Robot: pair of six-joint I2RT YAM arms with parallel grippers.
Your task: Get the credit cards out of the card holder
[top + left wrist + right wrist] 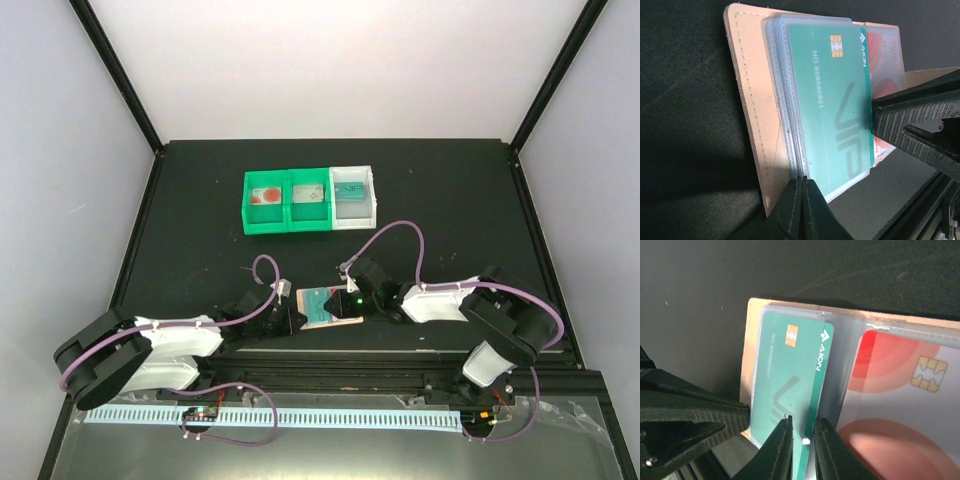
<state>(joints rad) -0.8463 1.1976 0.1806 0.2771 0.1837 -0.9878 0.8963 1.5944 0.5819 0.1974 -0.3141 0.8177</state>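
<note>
The teal credit card [785, 380] lies lengthwise partly under the right gripper [803, 450], whose grip is unclear. The left gripper [801, 210] is clenched at the card holder's [752, 100] edge.

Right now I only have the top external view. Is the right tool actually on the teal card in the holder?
Observer: The right wrist view shows the right tool with a finger either side of the teal card's edge, narrow gap; a firm grip isn't clear.
Operator: And the left tool?
Observer: The left tool is shut on the card holder's edge.
Operator: More cards inside?
Observer: A red and white card sits in the clear sleeve beside the teal one.
</note>
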